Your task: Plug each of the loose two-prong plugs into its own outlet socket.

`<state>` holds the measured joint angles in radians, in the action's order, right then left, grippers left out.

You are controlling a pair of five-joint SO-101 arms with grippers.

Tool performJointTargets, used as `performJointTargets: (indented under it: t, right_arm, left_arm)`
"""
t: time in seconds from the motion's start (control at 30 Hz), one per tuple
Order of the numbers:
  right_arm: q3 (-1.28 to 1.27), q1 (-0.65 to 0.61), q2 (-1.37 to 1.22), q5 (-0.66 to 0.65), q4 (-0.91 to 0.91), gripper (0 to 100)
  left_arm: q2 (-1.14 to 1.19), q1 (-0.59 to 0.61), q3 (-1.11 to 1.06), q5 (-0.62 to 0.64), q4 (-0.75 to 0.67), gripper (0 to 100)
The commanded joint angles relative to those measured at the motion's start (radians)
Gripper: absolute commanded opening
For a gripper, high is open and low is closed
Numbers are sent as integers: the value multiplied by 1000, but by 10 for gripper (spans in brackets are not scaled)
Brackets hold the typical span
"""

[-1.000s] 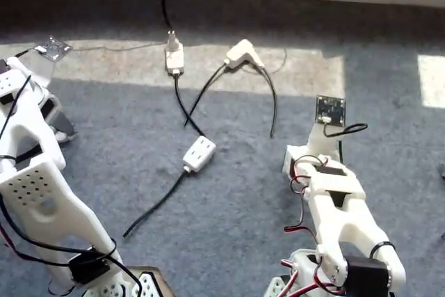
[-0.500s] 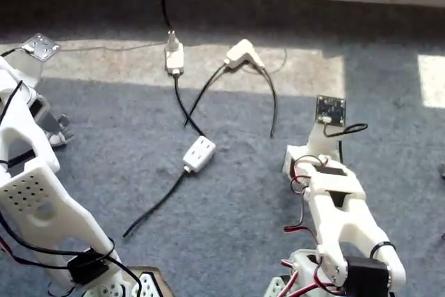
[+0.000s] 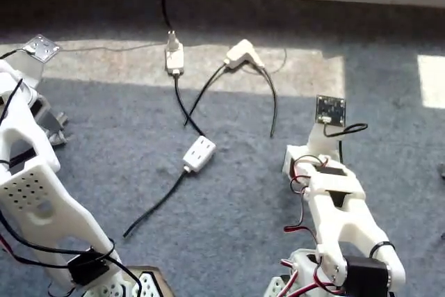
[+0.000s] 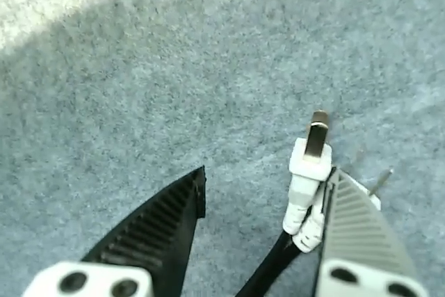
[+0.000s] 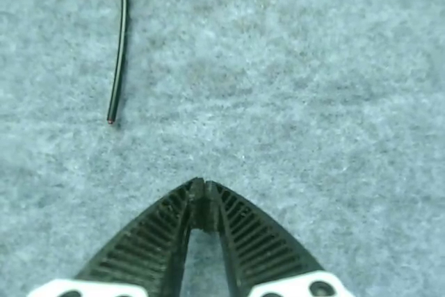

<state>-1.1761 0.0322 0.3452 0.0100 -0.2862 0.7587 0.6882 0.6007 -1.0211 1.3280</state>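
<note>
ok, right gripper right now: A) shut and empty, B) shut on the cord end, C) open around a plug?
A: the right gripper has its jaws closed together over bare carpet, and the cord end lies well apart from it.

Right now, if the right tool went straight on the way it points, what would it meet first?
Probably bare grey carpet: the shut right tool points down at it. The cut end of the thin black cable lies off that line, though depth is hard to judge.

I see open carpet (image 3: 243,186) right of the socket (image 3: 199,153); black cords (image 3: 179,99) cross beyond it, apparently lying flat.
</note>
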Motion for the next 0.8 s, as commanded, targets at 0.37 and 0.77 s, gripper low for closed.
performJointTargets:
  t: [0.37,0.77]
  right_arm:
    - [45,-8,2,-11,2,8]
    - [45,-8,2,-11,2,8]
  left_arm:
    - [35,-2,5,-5,-23,229]
    - [36,-5,1,-5,-3,115]
